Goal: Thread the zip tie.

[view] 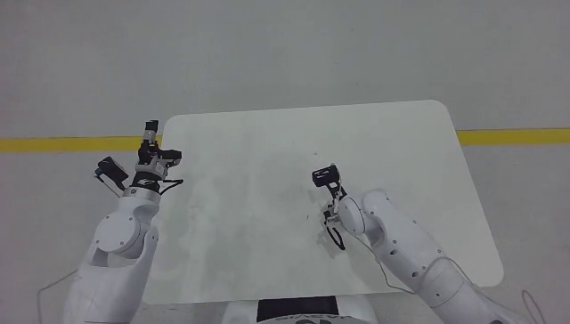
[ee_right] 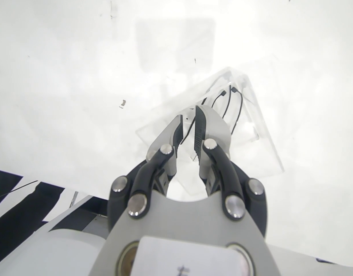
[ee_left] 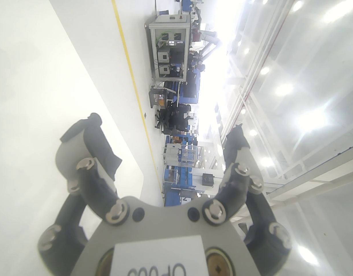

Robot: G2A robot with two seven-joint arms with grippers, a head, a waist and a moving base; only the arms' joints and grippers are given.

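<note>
- Your right gripper has its fingers almost pressed together, and a thin black zip tie runs beyond them. It is not pinched. If you pull or turn fast, I think the tie can slip out.
- The tie lies over the clear plastic holder, which rests on the white table. The holder seems light and not fixed. A sideways pull on the tie may drag or tip it.
- Two more black tie loops stand just beside the right gripper, inside the holder. Be careful that the fingers do not catch them and pull the wrong one.
- The tie is thin and bends easily. When you push its tip toward the hole, it may buckle and miss.
- Your left gripper is spread wide and holds nothing. It stands at the table's edge, well apart from the holder, so nothing steadies the holder now.
</note>
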